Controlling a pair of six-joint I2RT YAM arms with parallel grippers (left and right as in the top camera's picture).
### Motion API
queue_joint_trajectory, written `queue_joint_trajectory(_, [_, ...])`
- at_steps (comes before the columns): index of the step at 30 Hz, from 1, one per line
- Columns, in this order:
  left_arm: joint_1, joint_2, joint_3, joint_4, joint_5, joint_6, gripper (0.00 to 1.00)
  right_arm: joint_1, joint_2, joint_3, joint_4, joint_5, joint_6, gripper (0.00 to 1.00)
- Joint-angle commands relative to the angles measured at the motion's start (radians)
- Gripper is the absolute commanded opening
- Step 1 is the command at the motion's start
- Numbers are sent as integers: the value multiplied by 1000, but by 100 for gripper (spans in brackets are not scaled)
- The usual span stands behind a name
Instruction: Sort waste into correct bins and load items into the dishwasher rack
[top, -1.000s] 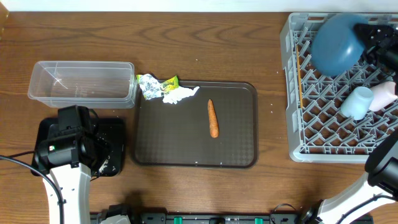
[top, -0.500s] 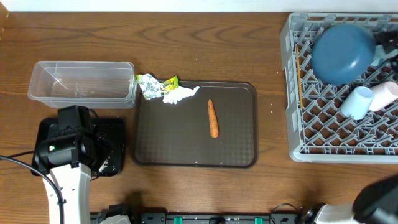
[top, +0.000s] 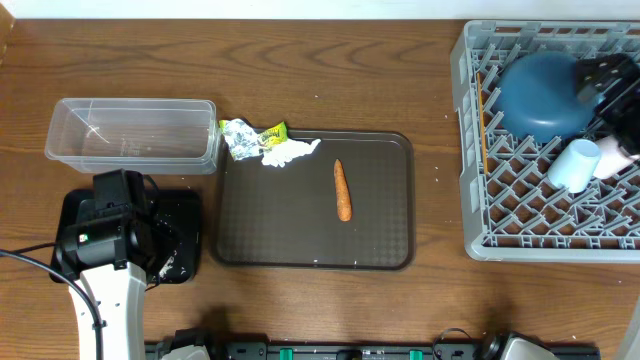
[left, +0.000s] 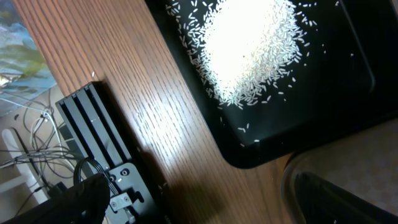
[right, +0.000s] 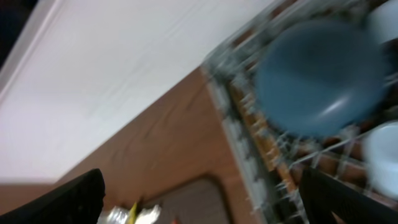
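White rice grains (left: 249, 50) lie heaped in the black tray (left: 348, 93), which sits partly under my left arm. My left gripper (left: 205, 211) hangs open above the table beside it, holding nothing. The clear tub (top: 130, 135) stands behind it. On the brown serving tray's back edge lie the wrapper (top: 248, 135) and the tissue (top: 290, 152); the carrot (top: 342, 190) lies mid-tray. In the rack (top: 520, 245) rest the dark-blue bowl (top: 540, 95), upside down, the light-blue cup (top: 575, 165) and the white cup (top: 618, 158). My right gripper (top: 603, 85) is open just right of the dark-blue bowl (right: 317, 74).
The brown serving tray (top: 390, 230) fills the table's middle between the bins and the rack. A thin orange-brown stick shape (top: 483, 130) lies along the rack's left side. The right wrist view is blurred. Cables and a black base (left: 106, 155) sit at the table's front edge.
The dark-blue bowl has dropped from a tilted hold to rest upside down in the rack. My right gripper has let go and shifted to the bowl's right. The left arm is still.
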Motion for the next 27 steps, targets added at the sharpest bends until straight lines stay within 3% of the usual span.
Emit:
queue_joint_trajectory(1, [5,-2,11,-4,-12,-9,98,75,-58,11,-72,-71,-35,99])
queue_joint_trajectory(10, [5,-2,11,-4,-12,-9,98,341,-67,-24,-305,117,-76,99])
queue_joint_trajectory(16, [5,-2,11,-4,-12,-9,98,484,-44,-129,-288,150,-71,99])
queue_joint_trajectory(27, [5,-2,11,-4,-12,-9,98,550,20,-288,-231,143,-39,99])
